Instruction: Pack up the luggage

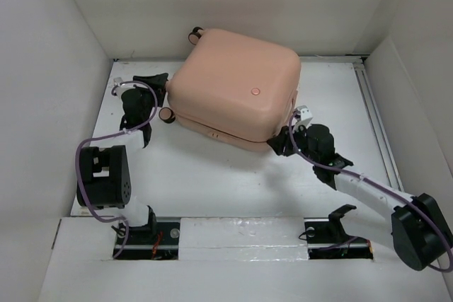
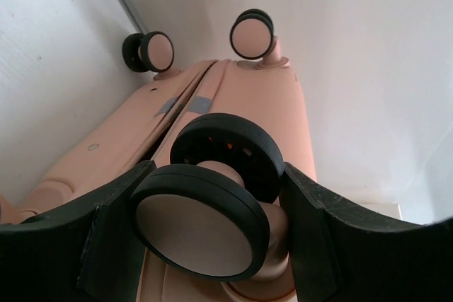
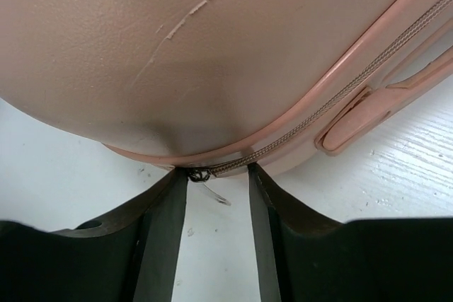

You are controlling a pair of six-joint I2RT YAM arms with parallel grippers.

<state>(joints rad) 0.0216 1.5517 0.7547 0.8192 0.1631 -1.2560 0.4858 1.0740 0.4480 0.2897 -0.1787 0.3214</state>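
Note:
The luggage (image 1: pixel 237 83) lies flat and closed at the back middle of the table, pink shell up. My left gripper (image 1: pixel 163 112) is at its left side, shut on a black-rimmed twin wheel (image 2: pixel 195 224), one finger on each side (image 2: pixel 216 175). Two more wheels (image 2: pixel 251 33) show at the far end of that side. My right gripper (image 1: pixel 279 143) is at the front right corner, open, fingertips against the shell (image 3: pixel 217 175). The dark zipper slider (image 3: pixel 198 173) with its clear pull tab hangs free between the fingers, close to the left one. The zip track (image 3: pixel 340 90) looks closed.
White walls box in the table on the left, back and right, and the luggage's far wheels stand close to the back wall. A metal rail (image 1: pixel 375 118) runs along the right side. A white board (image 1: pixel 241 235) covers the near edge between the arm bases.

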